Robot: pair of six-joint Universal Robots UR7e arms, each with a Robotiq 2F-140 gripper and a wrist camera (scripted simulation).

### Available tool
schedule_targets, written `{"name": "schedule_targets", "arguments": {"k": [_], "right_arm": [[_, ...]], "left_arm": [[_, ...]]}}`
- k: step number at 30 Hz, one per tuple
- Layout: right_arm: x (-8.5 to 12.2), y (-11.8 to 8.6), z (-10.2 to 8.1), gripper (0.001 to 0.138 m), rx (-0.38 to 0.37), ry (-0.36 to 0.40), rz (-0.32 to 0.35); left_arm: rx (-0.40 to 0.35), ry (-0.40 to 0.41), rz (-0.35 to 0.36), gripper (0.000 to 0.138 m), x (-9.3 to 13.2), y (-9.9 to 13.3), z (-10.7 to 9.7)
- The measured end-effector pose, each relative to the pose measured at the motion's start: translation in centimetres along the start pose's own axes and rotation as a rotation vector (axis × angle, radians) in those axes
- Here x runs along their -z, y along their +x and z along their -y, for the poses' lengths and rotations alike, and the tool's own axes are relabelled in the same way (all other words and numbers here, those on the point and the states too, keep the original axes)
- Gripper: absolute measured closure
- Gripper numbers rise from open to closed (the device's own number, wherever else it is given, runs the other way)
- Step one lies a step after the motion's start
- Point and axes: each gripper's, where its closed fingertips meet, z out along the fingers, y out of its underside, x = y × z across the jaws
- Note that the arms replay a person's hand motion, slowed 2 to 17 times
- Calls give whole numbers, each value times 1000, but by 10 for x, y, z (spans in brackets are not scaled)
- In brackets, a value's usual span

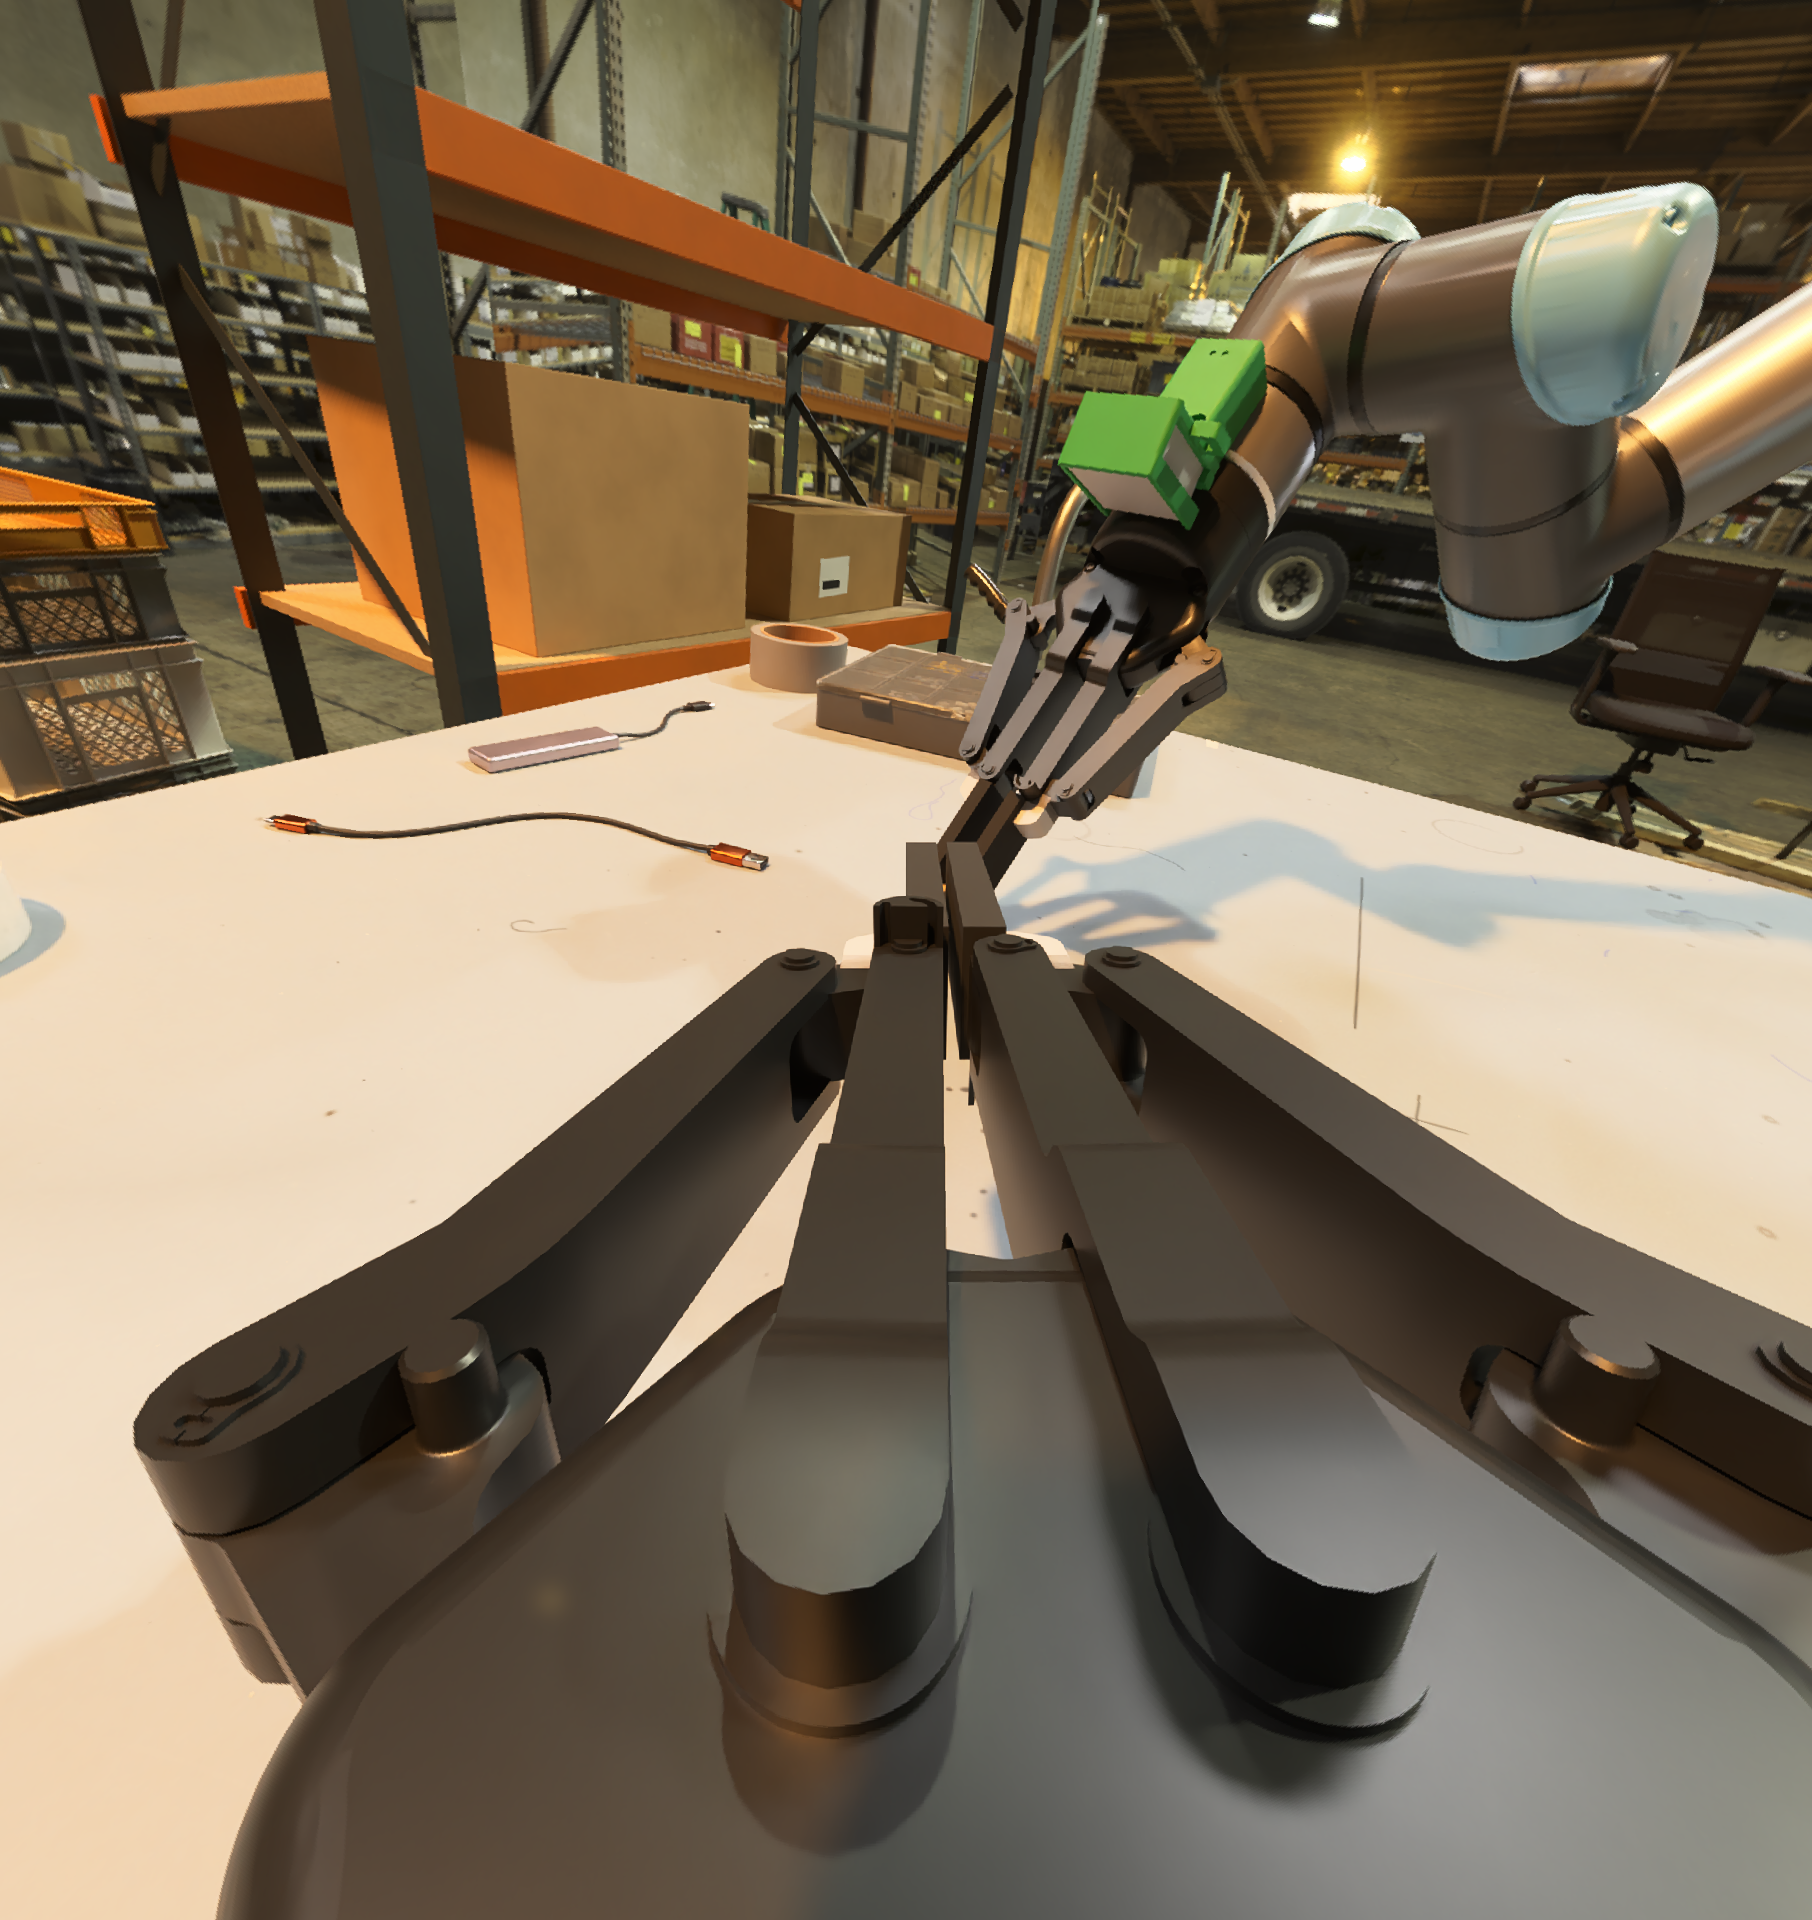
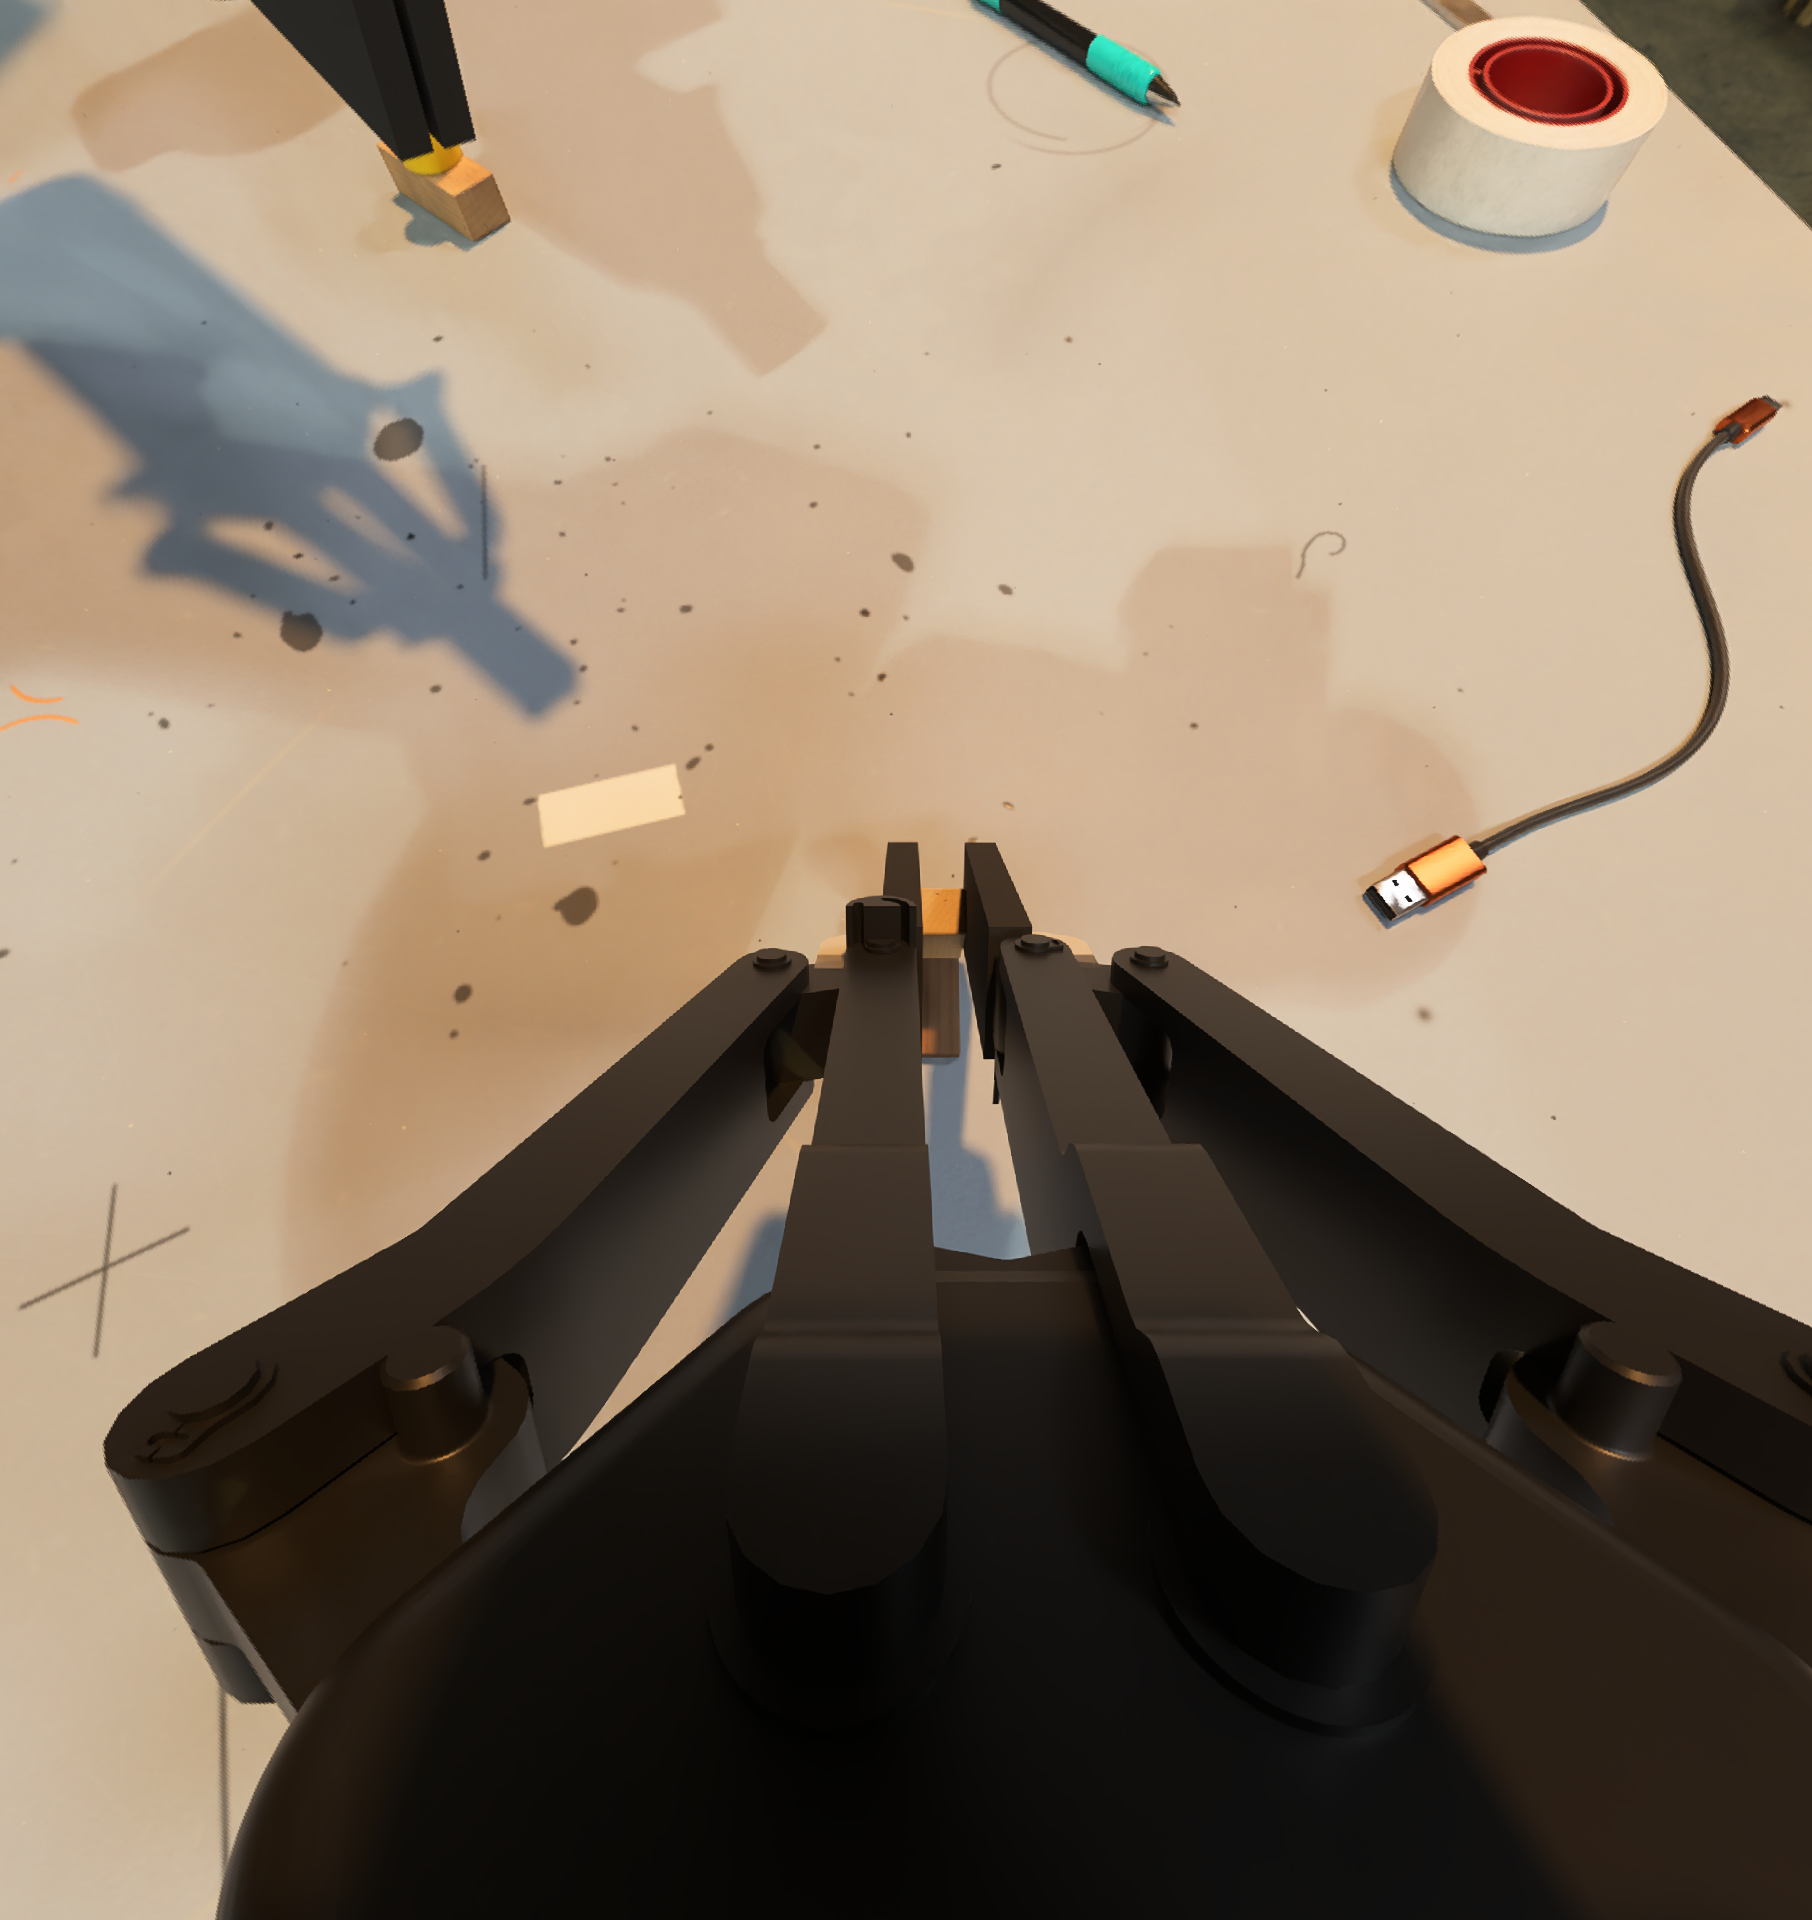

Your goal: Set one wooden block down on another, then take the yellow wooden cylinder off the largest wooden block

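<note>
A pale, stained table (image 2: 1089,436) is seen from two wrist cameras. In the right wrist view, the right gripper (image 2: 946,873) is shown low over the table with its fingers drawn close together around a small wooden block (image 2: 941,912), of which only an orange-lit sliver is visible between the pads; beneath it, what appears to be a second block is partly hidden. Farther off, at the upper left, the left gripper (image 2: 426,130) is seen nearly closed on the yellow wooden cylinder (image 2: 432,158), which stands on a larger wooden block (image 2: 462,200). In the left wrist view, the left gripper's fingertips are pressed almost together, and what they hold is hidden by the fingers themselves. A USB cable (image 2: 1702,665), a roll of white tape (image 2: 1525,135) and a pen (image 2: 1094,52) are spread well apart from both blocks. The stacking step is judged to be in hand or just ending: the small block is best lowered flat and square, released only once it is fully seated, and the fingers then drawn straight upward. The cylinder is best lifted vertically, so that the block beneath is not dragged.
</note>
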Motion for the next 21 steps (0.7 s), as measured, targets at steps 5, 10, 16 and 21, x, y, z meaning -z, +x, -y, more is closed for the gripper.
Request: {"name": "schedule_targets", "arguments": {"k": [5, 10, 16, 21], "right_arm": [[-1, -1, -3, 127, 13, -20, -6], [-2, -1, -8, 127, 26, -50, -14], [-4, 0, -11, 127, 39, -73, -32], [-5, 1, -13, 127, 47, -82, -47]], "left_arm": [[-22, 11, 23, 137, 2, -2, 3], [-46, 19, 52, 138, 6, -4, 7], [-75, 23, 96, 138, 12, -10, 13], [-97, 27, 138, 137, 21, -16, 20]]}}
